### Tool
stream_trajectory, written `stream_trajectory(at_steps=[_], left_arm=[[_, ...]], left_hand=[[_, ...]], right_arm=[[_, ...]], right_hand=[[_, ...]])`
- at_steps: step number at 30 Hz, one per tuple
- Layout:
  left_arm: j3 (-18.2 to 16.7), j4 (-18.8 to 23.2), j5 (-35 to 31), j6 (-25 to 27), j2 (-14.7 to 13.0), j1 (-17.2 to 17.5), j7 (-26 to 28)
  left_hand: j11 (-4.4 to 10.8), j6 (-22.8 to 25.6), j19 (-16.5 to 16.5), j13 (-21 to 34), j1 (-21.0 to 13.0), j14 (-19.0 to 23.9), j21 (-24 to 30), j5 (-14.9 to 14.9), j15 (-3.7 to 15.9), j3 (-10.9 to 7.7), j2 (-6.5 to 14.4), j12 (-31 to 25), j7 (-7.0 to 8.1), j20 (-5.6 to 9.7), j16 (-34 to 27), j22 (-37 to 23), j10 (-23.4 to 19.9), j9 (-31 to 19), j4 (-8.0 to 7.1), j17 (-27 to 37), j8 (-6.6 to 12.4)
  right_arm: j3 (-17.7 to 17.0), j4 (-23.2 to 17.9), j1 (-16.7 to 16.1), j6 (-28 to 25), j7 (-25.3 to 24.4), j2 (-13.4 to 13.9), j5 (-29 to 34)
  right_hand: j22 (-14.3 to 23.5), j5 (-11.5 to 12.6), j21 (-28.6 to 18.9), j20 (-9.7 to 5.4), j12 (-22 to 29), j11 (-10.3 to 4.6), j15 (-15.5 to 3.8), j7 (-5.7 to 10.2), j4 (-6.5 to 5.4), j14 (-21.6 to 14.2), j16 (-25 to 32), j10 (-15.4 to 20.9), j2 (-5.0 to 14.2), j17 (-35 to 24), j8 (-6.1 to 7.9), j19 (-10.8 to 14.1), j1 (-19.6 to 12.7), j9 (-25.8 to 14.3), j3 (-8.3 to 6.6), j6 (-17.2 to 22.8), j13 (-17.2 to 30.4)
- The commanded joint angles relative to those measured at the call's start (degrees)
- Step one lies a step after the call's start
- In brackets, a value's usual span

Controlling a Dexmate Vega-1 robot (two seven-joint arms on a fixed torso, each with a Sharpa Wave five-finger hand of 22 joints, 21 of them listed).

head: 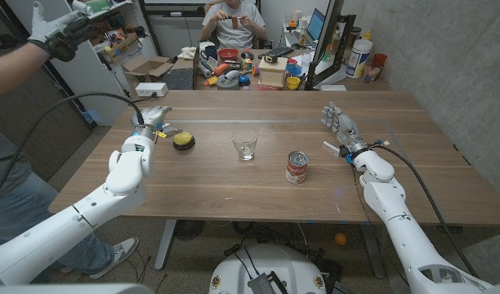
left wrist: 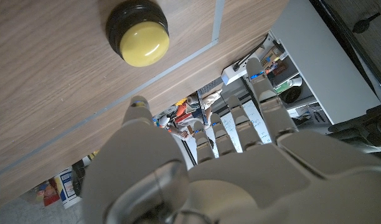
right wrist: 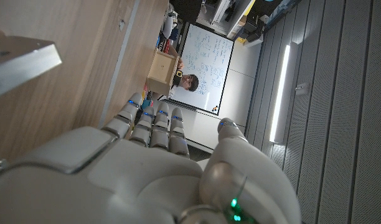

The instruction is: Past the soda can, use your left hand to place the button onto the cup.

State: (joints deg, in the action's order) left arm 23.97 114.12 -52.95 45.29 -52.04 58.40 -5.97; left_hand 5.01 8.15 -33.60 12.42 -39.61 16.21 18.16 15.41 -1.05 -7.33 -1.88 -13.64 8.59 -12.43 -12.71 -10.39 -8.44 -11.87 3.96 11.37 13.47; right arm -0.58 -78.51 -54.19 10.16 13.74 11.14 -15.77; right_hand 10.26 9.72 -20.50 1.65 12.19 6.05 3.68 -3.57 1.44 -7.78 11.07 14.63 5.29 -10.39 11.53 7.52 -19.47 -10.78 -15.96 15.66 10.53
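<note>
My left hand [head: 149, 115] stands at the table's left side with its fingers [left wrist: 265, 106] straight and apart, holding nothing, and the button [head: 183, 140] — a yellow dome on a black base — sits on the wood just beside it, toward the table's middle and a touch nearer the robot. That is the relation I care about: the button lies between this hand and the cup [head: 244, 146], so I judge a short reach inward gets it, and the carry runs on the same way. The button is round, so no long axis dictates the grip. My right hand [head: 340, 124] is well apart on the far side, fingers extended and empty — the left is plainly nearer. The soda can [head: 296, 167] stands upright beyond the cup, toward the right arm. I count one button, one clear glass cup, one can.
</note>
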Motion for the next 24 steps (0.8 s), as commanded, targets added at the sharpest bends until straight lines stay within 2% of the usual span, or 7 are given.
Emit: stream_trajectory(at_steps=[1,7,24], left_arm=[[-2.3,-4.4,2.9,-4.3,5.0,0.5,3.6],[-2.6,-6.5,6.1,-5.0,6.8,-0.9,2.9],[1.8,-10.6,6.8,-5.9,8.0,-5.5,0.8]], left_hand=[[-0.31,0.0,-1.0,0.2,-0.1,0.0,-0.1,0.1,-0.43,0.44,-0.5,0.2,-0.15,0.10,0.0,0.0,0.4,-0.1,-0.06,0.3,-0.20],[-0.47,0.2,-1.5,0.3,0.0,0.2,-0.1,0.1,-0.58,0.58,-0.7,0.2,-0.20,0.10,0.0,0.0,0.2,-0.1,-0.07,0.3,-0.10],[-0.53,1.2,-2.2,0.3,0.0,0.1,-0.4,0.1,-0.77,0.81,-0.8,0.3,-0.11,0.00,0.2,0.1,0.3,-0.2,-0.11,0.4,0.27]], right_arm=[[0.4,0.0,0.4,-0.6,-0.4,0.3,0.5],[0.2,0.7,0.7,0.0,-0.5,0.3,0.5],[-0.1,2.9,1.5,1.8,0.3,0.1,0.0]], right_hand=[[0.2,0.3,0.2,0.32,0.2,-0.27,0.13,0.17,0.36,-0.2,-0.1,0.3,-0.32,-0.2,-0.22,0.4,0.1,-0.2,-0.01,0.2,0.1],[0.2,0.3,0.3,0.34,0.2,-0.15,0.09,0.23,0.45,-0.2,-0.2,0.4,-0.36,-0.2,-0.20,0.5,0.1,-0.2,0.00,0.2,0.1],[0.2,0.3,0.6,0.41,0.2,-0.24,-0.05,0.27,0.57,-0.2,-0.2,0.4,-0.40,-0.2,-0.16,0.6,0.2,-0.2,0.06,0.4,0.2]])
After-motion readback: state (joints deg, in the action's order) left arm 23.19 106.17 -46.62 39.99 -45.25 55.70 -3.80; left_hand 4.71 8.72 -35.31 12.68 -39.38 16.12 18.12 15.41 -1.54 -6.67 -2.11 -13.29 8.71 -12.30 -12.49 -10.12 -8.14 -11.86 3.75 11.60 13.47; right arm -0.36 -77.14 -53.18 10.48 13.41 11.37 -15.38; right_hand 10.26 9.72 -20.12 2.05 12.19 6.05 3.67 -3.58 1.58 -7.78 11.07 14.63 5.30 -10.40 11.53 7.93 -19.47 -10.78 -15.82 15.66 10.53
